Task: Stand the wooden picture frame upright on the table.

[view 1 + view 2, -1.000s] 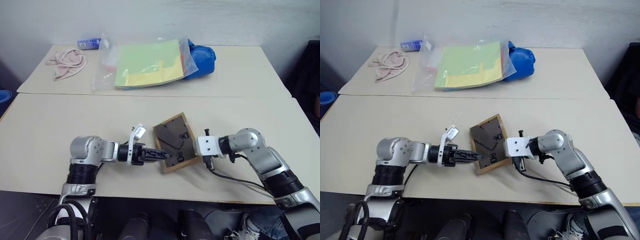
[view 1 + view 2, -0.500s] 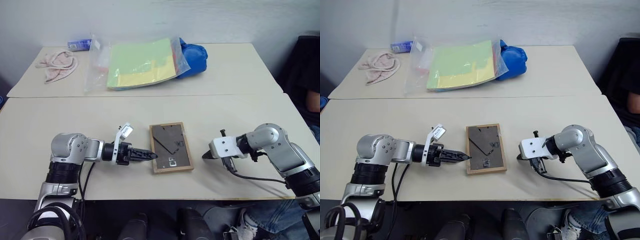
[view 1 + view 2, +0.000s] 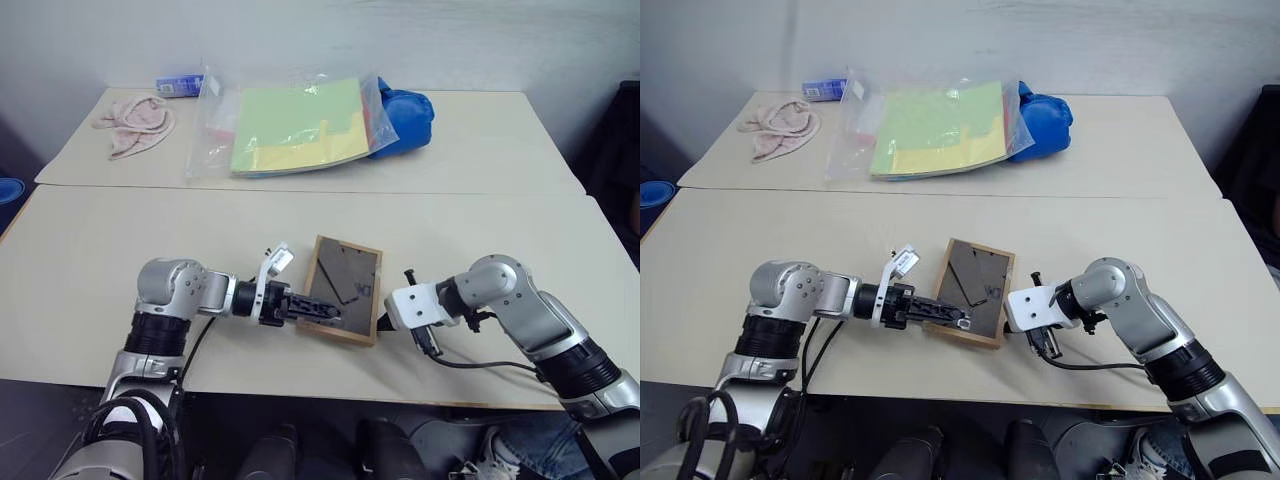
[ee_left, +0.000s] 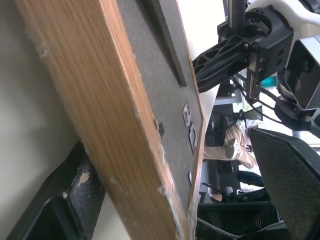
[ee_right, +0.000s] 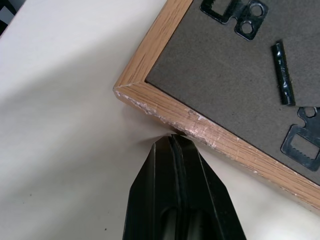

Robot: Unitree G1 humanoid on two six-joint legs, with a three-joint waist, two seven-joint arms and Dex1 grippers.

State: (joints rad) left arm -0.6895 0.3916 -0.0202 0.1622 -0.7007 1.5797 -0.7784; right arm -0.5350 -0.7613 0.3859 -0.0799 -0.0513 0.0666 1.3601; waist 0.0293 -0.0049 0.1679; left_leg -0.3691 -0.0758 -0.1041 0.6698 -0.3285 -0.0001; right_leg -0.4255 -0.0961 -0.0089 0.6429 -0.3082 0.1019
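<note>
one picture frame [image 3: 343, 299], lying with its dark back up. on that back, two small metal hangers [image 5: 236, 17] and one thin black strip [image 5: 282, 73]. two tables [image 3: 90, 250] set edge to edge, the near one and a far one [image 3: 480, 140]. two grippers: the left gripper [image 3: 322, 311] and the right gripper [image 3: 383, 325]. on the far table, one clear bag of green and yellow paper [image 3: 295, 128], one blue bundle [image 3: 405, 115], one pink cloth [image 3: 135, 125] and one small blue packet [image 3: 180, 85]. one black cable [image 3: 470, 362] trails from the right arm. one white tag [image 3: 276, 262] sits on the left wrist.
</note>
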